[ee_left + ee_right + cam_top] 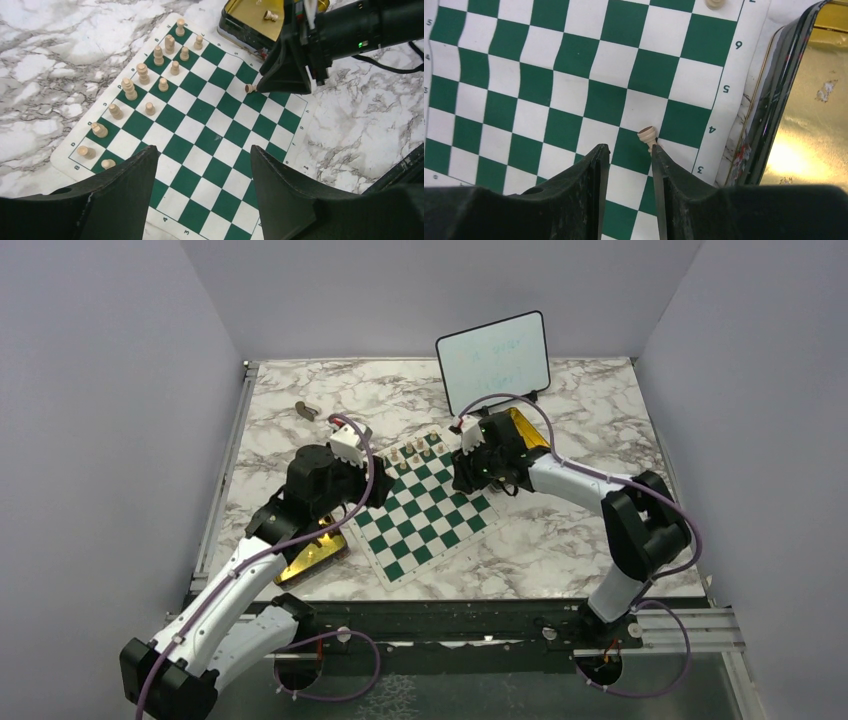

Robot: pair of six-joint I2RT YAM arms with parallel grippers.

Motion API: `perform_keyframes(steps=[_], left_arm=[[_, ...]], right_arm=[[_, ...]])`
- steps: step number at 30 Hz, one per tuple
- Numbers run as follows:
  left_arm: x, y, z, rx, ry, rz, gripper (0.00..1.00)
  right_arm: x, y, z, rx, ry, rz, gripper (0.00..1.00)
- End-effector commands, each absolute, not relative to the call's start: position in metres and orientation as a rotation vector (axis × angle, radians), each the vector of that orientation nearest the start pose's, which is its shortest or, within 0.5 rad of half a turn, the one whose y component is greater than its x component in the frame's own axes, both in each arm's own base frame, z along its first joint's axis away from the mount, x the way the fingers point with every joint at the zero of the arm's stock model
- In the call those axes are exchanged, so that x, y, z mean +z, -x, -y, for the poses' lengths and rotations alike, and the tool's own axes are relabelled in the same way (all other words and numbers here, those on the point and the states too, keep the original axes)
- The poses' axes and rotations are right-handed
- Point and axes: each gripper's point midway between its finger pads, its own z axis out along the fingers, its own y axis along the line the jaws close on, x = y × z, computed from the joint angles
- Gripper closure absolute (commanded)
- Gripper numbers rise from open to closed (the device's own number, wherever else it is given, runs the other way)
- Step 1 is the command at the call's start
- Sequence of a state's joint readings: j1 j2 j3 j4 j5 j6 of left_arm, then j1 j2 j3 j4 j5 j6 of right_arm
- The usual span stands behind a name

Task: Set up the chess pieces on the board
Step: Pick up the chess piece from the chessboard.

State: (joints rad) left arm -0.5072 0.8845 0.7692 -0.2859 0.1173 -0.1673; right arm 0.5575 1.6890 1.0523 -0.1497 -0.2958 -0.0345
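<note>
While hanging low over the board, grips nothing with the right pincer: fingers parted a little, only checked squares showing between. At the very tip of one finger, outside the gap, a pale pawn, tilted, close to the numbered border; touching or not, hard to tell. Just past that border, an open gold tin lying beside the board, with one more pale piece inside. Across the board, grips nothing with the left pincer either: spread wide above the near squares, well apart from every piece. Farther out, along one end of the board, two rows of pale chess pieces standing on their squares. Off the board's near corner, under the left arm, a second gold tin. At the far side of the marble desk, a small whiteboard propped upright.
</note>
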Motion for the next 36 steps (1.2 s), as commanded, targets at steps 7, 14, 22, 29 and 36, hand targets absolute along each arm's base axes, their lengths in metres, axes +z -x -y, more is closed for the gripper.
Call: perform_keyframes(steps=[7,14,22,29,36], left_arm=[[0.235,-0.263,0.16,-0.473,-0.38,-1.876,0.3],[0.237,-0.262,0.159,-0.471,-0.373,-1.868,0.3],[0.237,-0.262,0.159,-0.472,-0.371,-1.866,0.3],[0.237,-0.262,0.159,-0.474,-0.369,-1.862,0.3],[0.239,-0.262,0.157,-0.468,-0.363,-1.855,0.3]], right_arm=[[0.054,-0.353,-0.266,0.416,1.037,-2.221,0.63],[0.048,-0.347,-0.271,0.405,1.108,-2.215,0.65],[0.039,-0.346,-0.272,0.38,1.143,-2.232,0.65],[0.035,-0.346,-0.274,0.372,1.165,-2.228,0.68],[0.031,-0.347,-0.277,0.353,1.187,-2.231,0.69]])
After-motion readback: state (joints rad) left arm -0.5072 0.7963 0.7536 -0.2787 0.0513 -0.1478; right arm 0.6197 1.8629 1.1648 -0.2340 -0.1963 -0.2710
